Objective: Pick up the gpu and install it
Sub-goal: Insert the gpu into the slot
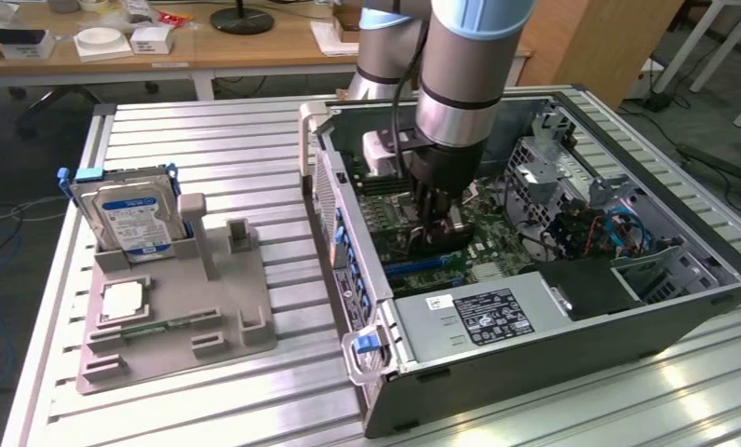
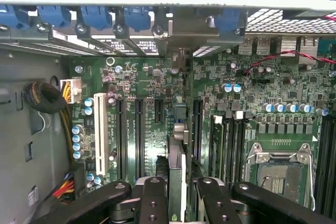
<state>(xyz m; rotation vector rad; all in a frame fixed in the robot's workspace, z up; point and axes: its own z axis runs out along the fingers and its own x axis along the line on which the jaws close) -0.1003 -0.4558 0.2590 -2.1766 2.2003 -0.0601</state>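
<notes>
My gripper (image 1: 436,222) reaches down into the open computer case (image 1: 345,279), just above the green motherboard (image 1: 389,209). In the wrist view the gripper (image 2: 181,205) is shut on the gpu (image 2: 177,169), a slim dark card seen edge-on between the black fingers (image 2: 153,203). The card stands upright along the row of black expansion slots (image 2: 139,135), and its metal bracket end (image 2: 181,59) reaches the rear slot openings under the blue latches (image 2: 134,17). I cannot tell whether its edge sits in a slot.
A grey fixture tray (image 1: 222,326) on the metal table holds an upright hard drive (image 1: 128,219), a processor chip (image 1: 122,300) and a memory stick (image 1: 159,328). Inside the case are a power supply (image 1: 489,317), cables (image 1: 600,233), a white slot (image 2: 101,135) and the processor socket (image 2: 275,174).
</notes>
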